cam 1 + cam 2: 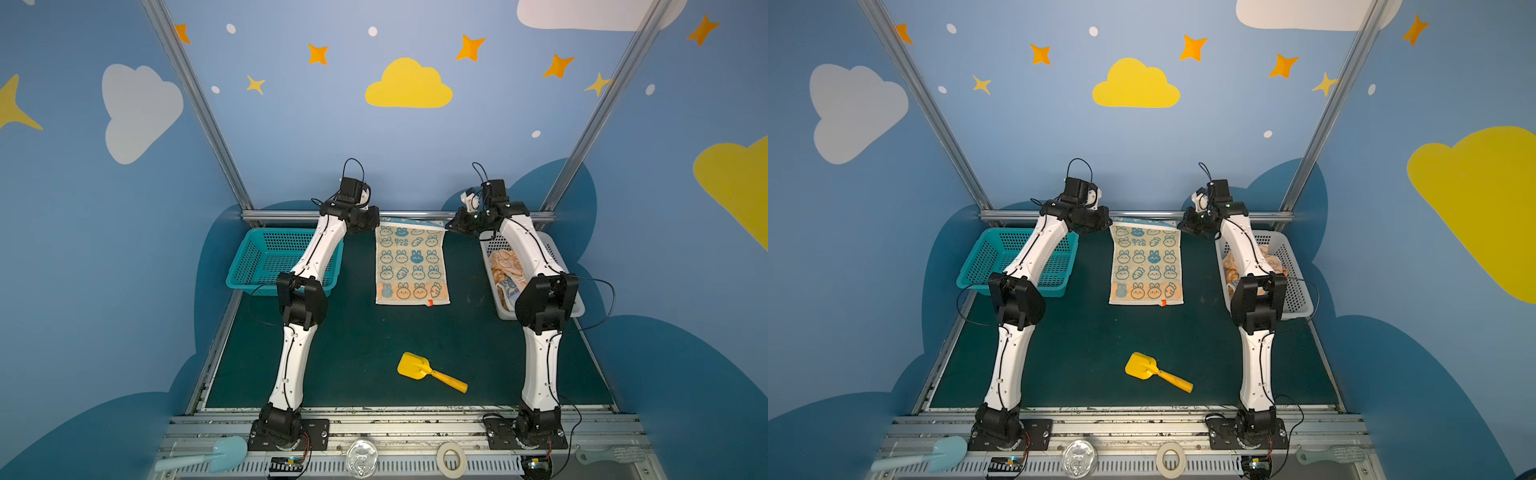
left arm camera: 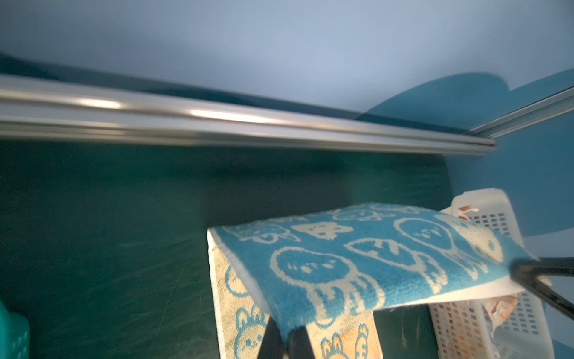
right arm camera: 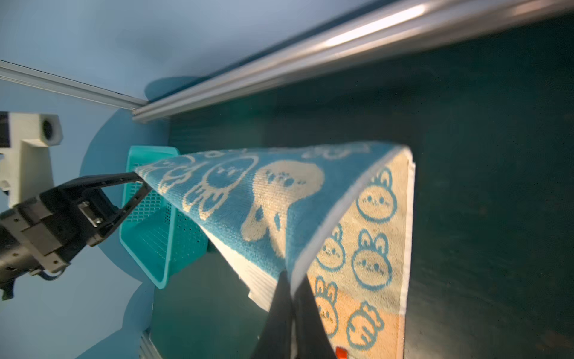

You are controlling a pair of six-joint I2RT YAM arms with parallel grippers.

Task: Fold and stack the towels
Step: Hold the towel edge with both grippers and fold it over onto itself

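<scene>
While clamped on one corner each, with left fingers [image 2: 299, 346] and right fingers [image 3: 278, 317] shut on a short edge of the towel [image 1: 411, 266], holding that edge raised off the bench [image 1: 361, 340], blue underside up. Lies otherwise flat, long axis running back from both grips toward the arm bases; equally near either arm. Probably calls for carrying the raised edge back over the orange hem. Bare green surface past that hem; yellow scoop [image 1: 430, 371] well beyond; teal basket [image 1: 266, 253] and white basket [image 1: 1296, 286] outboard of the fingers.
</scene>
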